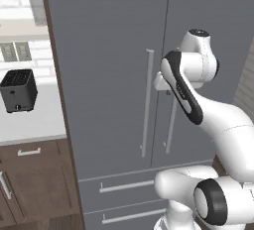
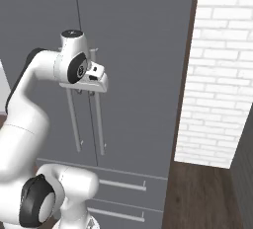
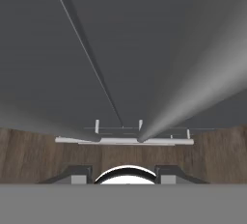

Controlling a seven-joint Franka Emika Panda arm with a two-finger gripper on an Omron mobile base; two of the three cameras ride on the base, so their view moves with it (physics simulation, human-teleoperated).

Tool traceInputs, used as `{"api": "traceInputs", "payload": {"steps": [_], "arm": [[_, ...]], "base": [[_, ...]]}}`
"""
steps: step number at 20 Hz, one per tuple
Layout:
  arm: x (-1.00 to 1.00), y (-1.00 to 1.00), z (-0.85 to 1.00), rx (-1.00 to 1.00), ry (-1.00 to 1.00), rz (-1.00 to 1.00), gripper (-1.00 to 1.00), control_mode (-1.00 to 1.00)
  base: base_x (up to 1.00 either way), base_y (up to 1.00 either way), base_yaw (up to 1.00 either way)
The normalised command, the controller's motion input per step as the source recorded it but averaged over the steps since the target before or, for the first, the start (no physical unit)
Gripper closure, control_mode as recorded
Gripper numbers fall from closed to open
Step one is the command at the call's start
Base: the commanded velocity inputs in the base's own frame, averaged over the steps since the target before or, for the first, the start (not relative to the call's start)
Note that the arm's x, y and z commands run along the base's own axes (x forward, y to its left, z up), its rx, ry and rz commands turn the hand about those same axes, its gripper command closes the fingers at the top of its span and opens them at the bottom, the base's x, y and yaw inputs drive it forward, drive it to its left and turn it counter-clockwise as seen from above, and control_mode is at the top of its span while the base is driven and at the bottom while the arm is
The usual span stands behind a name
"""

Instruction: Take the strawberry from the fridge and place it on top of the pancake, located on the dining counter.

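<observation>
The grey fridge point(image 1: 109, 50) point(image 2: 138, 50) point(image 3: 144, 35) stands with both doors shut, so the strawberry is hidden. The pancake and the dining counter are out of view. My gripper point(image 2: 85, 92) point(image 3: 123, 172) hangs close in front of the doors at the top of the two long bar handles point(image 2: 99, 124) point(image 1: 147, 102), pointing down along them. Its jaws stand partly open with nothing between them. The hand view looks down the door seam to a drawer handle point(image 3: 125, 141) and the wooden floor.
A black toaster point(image 1: 19, 90) sits on a white worktop point(image 1: 34, 117) over brown cabinets point(image 1: 34, 184), left of the fridge. A white brick wall point(image 2: 217, 75) stands to its right, above wood floor point(image 2: 202, 193). Two drawers point(image 1: 124, 187) lie below the doors.
</observation>
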Motion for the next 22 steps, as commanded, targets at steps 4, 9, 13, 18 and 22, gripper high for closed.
{"api": "traceInputs", "payload": {"steps": [4, 9, 13, 18, 22], "arm": [[0.00, 0.00, 0.00, 0.00, 0.00, 0.00, -1.00, 1.00], [0.00, 0.00, 0.00, 0.00, 0.00, 0.00, -1.00, 1.00], [0.00, 0.00, 0.00, 0.00, 0.00, 0.00, -1.00, 1.00], [0.00, 0.00, 0.00, 0.00, 0.00, 0.00, -1.00, 1.00], [0.00, 0.00, 0.00, 0.00, 0.00, 0.00, -1.00, 1.00]], "base": [[0.00, 0.08, 0.00], [0.00, 0.26, 0.00], [0.00, 0.20, 0.00], [-0.20, 0.00, 0.00], [-0.48, 0.00, 0.00]]}}
